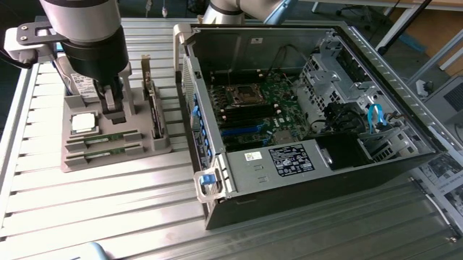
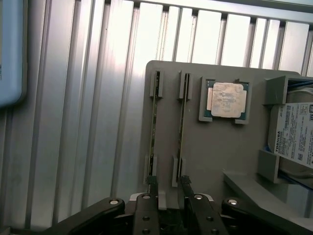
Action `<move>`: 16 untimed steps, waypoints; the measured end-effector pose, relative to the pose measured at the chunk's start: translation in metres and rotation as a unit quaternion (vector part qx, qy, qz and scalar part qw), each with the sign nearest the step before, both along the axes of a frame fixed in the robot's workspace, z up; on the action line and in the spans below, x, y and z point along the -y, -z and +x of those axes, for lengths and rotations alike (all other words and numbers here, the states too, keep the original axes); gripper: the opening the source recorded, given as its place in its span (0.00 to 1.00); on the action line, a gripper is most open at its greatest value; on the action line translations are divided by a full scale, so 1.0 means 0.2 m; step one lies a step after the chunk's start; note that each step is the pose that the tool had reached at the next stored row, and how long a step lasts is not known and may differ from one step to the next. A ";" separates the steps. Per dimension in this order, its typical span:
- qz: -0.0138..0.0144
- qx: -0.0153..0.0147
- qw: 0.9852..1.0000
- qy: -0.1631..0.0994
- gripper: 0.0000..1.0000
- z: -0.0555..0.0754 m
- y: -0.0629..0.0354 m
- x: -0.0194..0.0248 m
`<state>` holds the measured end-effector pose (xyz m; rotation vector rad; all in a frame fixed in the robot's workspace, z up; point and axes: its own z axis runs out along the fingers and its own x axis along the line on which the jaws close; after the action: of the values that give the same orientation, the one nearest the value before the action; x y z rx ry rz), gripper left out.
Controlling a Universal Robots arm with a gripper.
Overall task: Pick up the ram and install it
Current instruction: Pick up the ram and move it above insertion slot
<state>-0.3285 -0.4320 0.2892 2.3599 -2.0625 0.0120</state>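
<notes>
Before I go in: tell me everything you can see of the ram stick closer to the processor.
The ram stick is a thin green board seen edge-on, standing on its long edge in the grey parts holder, each end seated in a slotted grey bracket. It lies parallel to its twin, apart from it, with the silver processor on its other side. The open gripper sits off one end, apparently not touching it.

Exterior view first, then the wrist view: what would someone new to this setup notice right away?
The open computer case dominates the exterior view's right, its green board bare inside. At the exterior view's left the arm's gripper hangs open and empty over a grey tray. In that tray a thin green memory stick lies parallel to its twin, with a square silver processor beside them.
</notes>
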 end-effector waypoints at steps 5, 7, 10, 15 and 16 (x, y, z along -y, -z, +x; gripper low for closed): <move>0.000 0.000 1.000 0.000 0.30 0.00 0.010 0.001; 0.000 0.000 1.000 0.000 0.30 0.00 0.013 0.001; 0.000 0.000 1.000 0.000 0.30 -0.01 0.018 0.002; 0.000 0.000 1.000 0.000 0.30 -0.01 0.027 0.003; 0.000 0.000 1.000 0.000 0.30 -0.01 0.028 0.003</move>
<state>-0.3310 -0.4327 0.2835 2.3599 -2.0625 0.0121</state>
